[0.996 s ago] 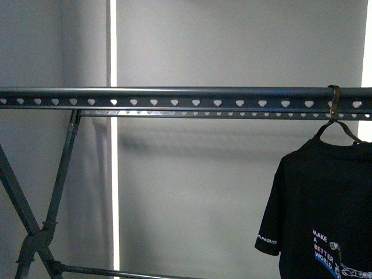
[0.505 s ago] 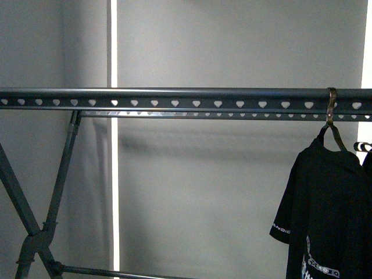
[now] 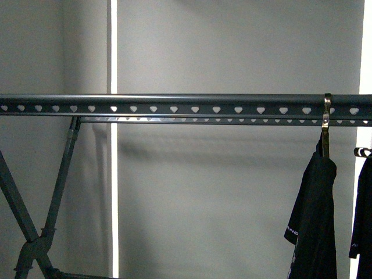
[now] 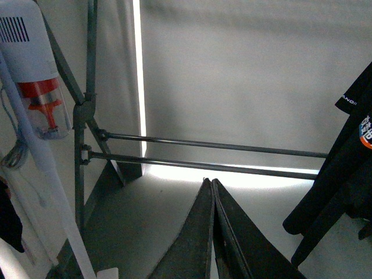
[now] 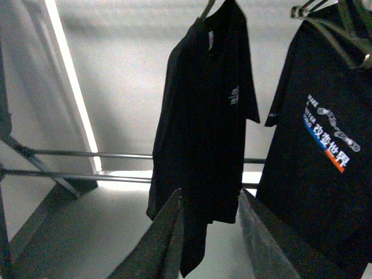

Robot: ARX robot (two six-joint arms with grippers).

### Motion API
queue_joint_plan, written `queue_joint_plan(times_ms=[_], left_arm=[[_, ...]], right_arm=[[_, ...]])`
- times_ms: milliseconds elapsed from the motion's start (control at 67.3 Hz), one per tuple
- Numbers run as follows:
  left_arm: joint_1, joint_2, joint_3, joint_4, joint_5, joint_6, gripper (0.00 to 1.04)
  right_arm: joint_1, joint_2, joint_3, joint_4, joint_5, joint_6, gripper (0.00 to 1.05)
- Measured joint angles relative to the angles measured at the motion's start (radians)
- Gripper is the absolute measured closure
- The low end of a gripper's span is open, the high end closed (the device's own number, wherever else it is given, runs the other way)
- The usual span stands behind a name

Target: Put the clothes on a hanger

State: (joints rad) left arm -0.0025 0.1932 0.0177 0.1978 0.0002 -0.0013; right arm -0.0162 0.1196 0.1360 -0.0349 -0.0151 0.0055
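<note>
The black T-shirt (image 3: 317, 221) hangs edge-on from its shiny wire hook (image 3: 326, 116) over the dark grey rail with heart-shaped holes (image 3: 174, 104), near the rail's right end. Neither gripper shows in the front view. In the right wrist view my right gripper (image 5: 210, 195) is open and empty, and the shirt (image 5: 203, 116) hangs just beyond it, its hem showing between the fingers (image 5: 173, 203). Its white neck label (image 5: 210, 38) shows. My left gripper (image 4: 209, 181) is shut on nothing, low by the rack, with the shirt (image 4: 337, 180) off to one side.
Another black garment (image 3: 363, 226) with a black-and-white hook (image 3: 361, 152) hangs right of the shirt; its printed front shows in the right wrist view (image 5: 319, 145). Crossed grey legs (image 3: 35, 238) and lower bars (image 4: 203, 145) stand at the left. A white and red vacuum (image 4: 35, 75) leans there.
The shirt has turned on its hook from facing me to edge-on, and its print now barely shows. The rail sits slightly lower in the front view.
</note>
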Motion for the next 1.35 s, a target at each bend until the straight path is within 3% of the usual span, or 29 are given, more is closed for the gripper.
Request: queue_joint_plan(times_ms=[59, 89, 134, 684, 788, 1041, 1159, 1249, 1353], left_arm=[[0.0, -0.021, 0.0, -0.022, 0.0, 0.0, 1.01], [0.0, -0.083, 0.0, -0.108, 0.0, 0.0, 1.01], [0.0, -0.167, 0.0, -0.186, -0.002, 0.0, 1.01], [0.0, -0.189, 0.0, -0.195, -0.001, 0.0, 1.01], [0.0, -0.189, 0.0, -0.195, -0.001, 0.0, 0.84], [0.0, -0.189, 0.0, -0.195, -0.001, 0.0, 0.35], [0.0, -0.189, 0.0, -0.195, -0.001, 0.0, 0.06], [0.0, -0.189, 0.0, -0.195, -0.001, 0.0, 0.07], [0.0, -0.189, 0.0, -0.195, -0.001, 0.0, 0.07]], right_arm=[[0.01, -0.019, -0.017, 0.01, 0.013, -0.002, 0.95], [0.01, -0.027, -0.024, 0.014, 0.011, -0.004, 1.03], [0.011, -0.037, -0.037, 0.017, 0.011, -0.005, 1.02], [0.012, -0.114, -0.13, 0.031, 0.012, -0.005, 1.02], [0.012, -0.115, -0.13, 0.031, 0.011, -0.006, 1.01], [0.012, -0.115, -0.13, 0.031, 0.011, -0.006, 0.55], [0.012, -0.115, -0.13, 0.031, 0.011, -0.006, 0.25], [0.012, -0.115, -0.13, 0.031, 0.011, -0.006, 0.07], [0.012, -0.115, -0.13, 0.031, 0.011, -0.006, 0.08]])
